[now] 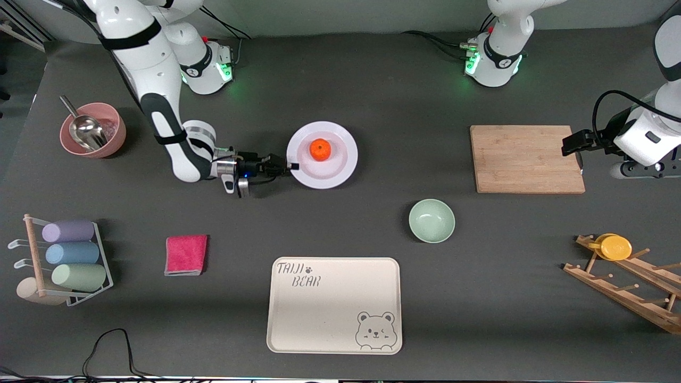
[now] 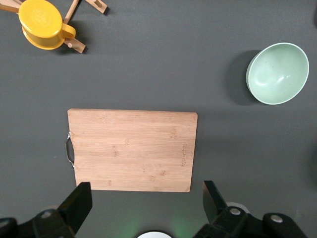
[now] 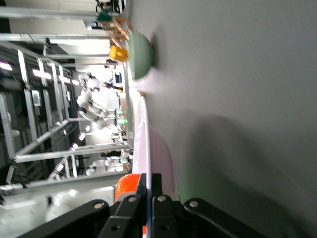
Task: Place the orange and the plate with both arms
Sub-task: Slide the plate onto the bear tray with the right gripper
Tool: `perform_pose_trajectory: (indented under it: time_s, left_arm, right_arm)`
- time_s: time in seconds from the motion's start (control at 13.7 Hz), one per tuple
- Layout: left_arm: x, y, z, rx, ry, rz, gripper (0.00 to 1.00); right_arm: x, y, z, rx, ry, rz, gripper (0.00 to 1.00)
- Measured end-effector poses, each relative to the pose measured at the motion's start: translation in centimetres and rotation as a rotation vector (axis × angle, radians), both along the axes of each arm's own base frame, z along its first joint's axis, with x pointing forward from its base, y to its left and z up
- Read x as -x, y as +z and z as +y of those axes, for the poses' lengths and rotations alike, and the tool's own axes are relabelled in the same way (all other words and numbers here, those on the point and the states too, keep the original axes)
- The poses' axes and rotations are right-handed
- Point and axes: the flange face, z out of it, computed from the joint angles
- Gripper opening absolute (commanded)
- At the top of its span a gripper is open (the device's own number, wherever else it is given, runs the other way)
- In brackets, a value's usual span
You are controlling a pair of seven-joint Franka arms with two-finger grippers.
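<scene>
The white plate [image 1: 340,171] is held up above mid-table with the orange [image 1: 320,149] resting on it. My right gripper [image 1: 291,166] reaches in low from the right arm's end and is shut on the plate's rim. In the right wrist view the rim [image 3: 147,139] runs edge-on between the closed fingers [image 3: 130,204], with the orange [image 3: 126,184] just past them. My left gripper [image 1: 633,169] waits high up by the cutting board's end; its fingers [image 2: 79,203] stand wide apart with nothing between them.
A wooden cutting board [image 1: 526,158] lies toward the left arm's end. A mint-green bowl [image 1: 431,220] and a cream bear tray [image 1: 334,305] sit nearer the front camera. A pink cloth [image 1: 185,254], a pink bowl with a scoop [image 1: 93,130], a cup rack [image 1: 64,260] and a yellow cup [image 1: 614,247] ring the edges.
</scene>
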Motion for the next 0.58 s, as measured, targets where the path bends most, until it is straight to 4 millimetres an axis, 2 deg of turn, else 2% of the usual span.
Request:
perform_pose_trajectory:
  time_s: [0.36,0.51,0.58]
  left_arm:
    - [0.0,0.0,-0.1,0.001,-0.001,0.000,1.00]
    - [0.0,0.0,-0.1,0.001,-0.002,0.001,1.00]
    - [0.0,0.0,-0.1,0.001,-0.002,0.001,1.00]
  right_arm:
    - [-11.3,9.6,2.7,-0.070,-0.057,0.048,0.00]
    - [-15.5,12.1,3.1,-0.081,-0.083,0.061,0.00]
    - [-17.7,12.6,3.1,-0.081,-0.100,0.069,0.00]
